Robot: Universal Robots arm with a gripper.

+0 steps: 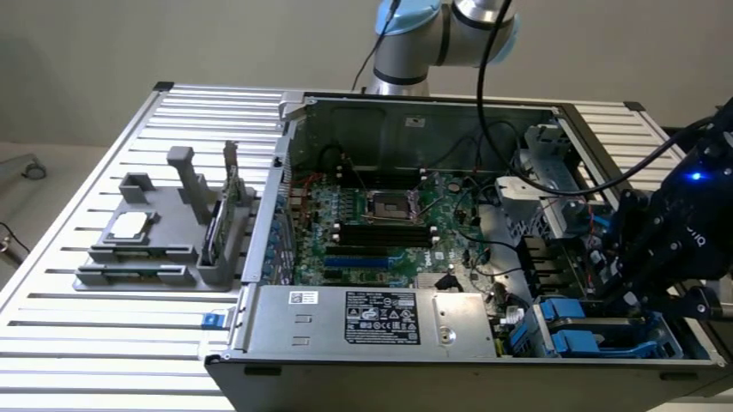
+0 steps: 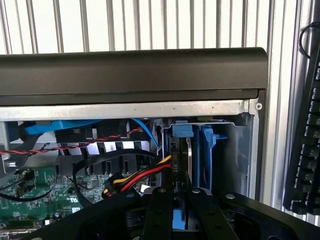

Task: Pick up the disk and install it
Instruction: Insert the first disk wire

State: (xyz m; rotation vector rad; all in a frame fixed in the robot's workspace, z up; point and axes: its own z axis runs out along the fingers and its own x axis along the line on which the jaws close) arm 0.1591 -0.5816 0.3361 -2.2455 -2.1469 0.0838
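Observation:
The disk (image 2: pixel 183 156) stands on edge in the drive bay at the corner of the open computer case, its silver edge framed by a blue carrier (image 2: pixel 204 150). My gripper (image 2: pixel 181 194) reaches down onto it with the two black fingers (image 2: pixel 159 210) close together on either side of the disk's edge, shut on it. In the exterior view the gripper (image 1: pixel 633 296) hangs over the blue drive bays (image 1: pixel 572 330) at the case's near corner on the exterior view's right, and it covers the held disk there.
The grey power-supply box (image 1: pixel 378 319) lies along the case's near wall beside the bays. A red, yellow and black cable bundle (image 2: pixel 140 176) runs close to the disk. The motherboard (image 1: pixel 378 215) fills the case's middle. A grey parts fixture (image 1: pixel 160 232) stands on the slatted table. A black keyboard (image 2: pixel 305 140) lies outside the case.

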